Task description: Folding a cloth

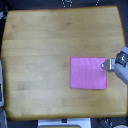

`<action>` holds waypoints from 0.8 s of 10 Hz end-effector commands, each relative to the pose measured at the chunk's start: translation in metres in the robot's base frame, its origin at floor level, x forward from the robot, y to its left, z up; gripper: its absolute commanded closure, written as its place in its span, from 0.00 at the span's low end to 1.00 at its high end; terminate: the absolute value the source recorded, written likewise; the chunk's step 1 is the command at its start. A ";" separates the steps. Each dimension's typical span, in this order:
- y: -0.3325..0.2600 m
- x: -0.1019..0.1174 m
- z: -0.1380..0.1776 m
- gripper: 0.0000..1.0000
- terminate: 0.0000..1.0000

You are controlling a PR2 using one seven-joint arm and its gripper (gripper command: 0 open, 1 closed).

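My gripper (107,64) meets the cloth (88,73) at its edge, grip unclear; I should pinch only fabric, not table (45,45).

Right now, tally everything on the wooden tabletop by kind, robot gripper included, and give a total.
Bright pink fabric cloth, lying flat: 1
Grey robot gripper, at the cloth's edge on the exterior view's right: 1
Total: 2, on the light wooden table.

matt pink cloth (88,73), grained wooden tabletop (45,45)
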 end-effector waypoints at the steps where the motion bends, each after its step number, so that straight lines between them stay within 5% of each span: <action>1: -0.003 -0.001 -0.030 0.00 0.00; 8: 0.003 0.007 -0.063 0.00 0.00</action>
